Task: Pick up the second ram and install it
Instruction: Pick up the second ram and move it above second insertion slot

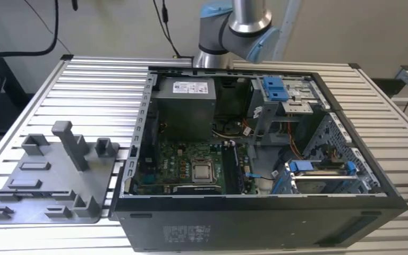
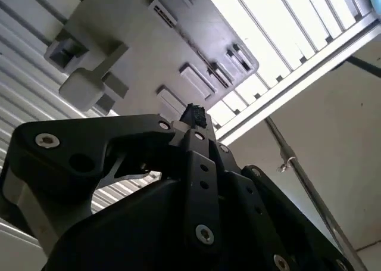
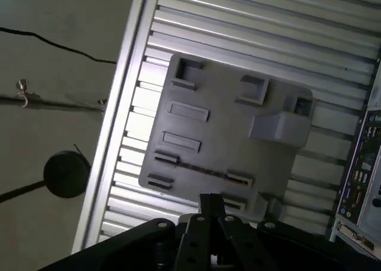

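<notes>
Your gripper (image 3: 211, 206) hangs above the grey tray (image 3: 226, 128), which sits to the exterior view's left of the PC case (image 1: 261, 223). The ram stick (image 3: 201, 169) rests across the tray. The gripper's clenched.

- Slatted metal counter (image 1: 91, 79), pale ribs.
- Grey holder tray (image 1: 55, 178) with upright posts lies flat on it, at the exterior view's left.
- Open computer case (image 1: 261, 226) lies just beside the tray.

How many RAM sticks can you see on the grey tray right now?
1: a thin dark ram stick on edge between two brackets of the holder tray. Others could be hidden.
</notes>
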Available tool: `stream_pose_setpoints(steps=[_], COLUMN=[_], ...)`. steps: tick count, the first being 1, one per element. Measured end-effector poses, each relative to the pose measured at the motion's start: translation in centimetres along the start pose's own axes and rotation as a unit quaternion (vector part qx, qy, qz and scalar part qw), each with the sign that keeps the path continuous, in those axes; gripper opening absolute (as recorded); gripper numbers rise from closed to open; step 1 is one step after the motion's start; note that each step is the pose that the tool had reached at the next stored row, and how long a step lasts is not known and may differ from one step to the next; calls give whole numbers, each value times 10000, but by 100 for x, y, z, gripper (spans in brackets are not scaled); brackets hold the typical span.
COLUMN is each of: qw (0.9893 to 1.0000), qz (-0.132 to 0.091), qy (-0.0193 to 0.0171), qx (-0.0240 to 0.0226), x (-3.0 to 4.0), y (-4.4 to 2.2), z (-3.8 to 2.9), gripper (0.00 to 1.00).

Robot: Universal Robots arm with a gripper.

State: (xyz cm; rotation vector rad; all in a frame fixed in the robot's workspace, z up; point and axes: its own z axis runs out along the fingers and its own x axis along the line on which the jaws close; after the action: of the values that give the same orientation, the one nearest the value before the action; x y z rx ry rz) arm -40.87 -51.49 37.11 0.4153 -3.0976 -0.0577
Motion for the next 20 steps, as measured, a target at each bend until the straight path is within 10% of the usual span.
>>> stream_pose_setpoints(steps=[10,20], qw=[9959,9836], qz=[-902,-1803], qy=[41,75], qx=[35,51], x=[1,1], y=[0,0], z=[3,5], gripper=[11,11])
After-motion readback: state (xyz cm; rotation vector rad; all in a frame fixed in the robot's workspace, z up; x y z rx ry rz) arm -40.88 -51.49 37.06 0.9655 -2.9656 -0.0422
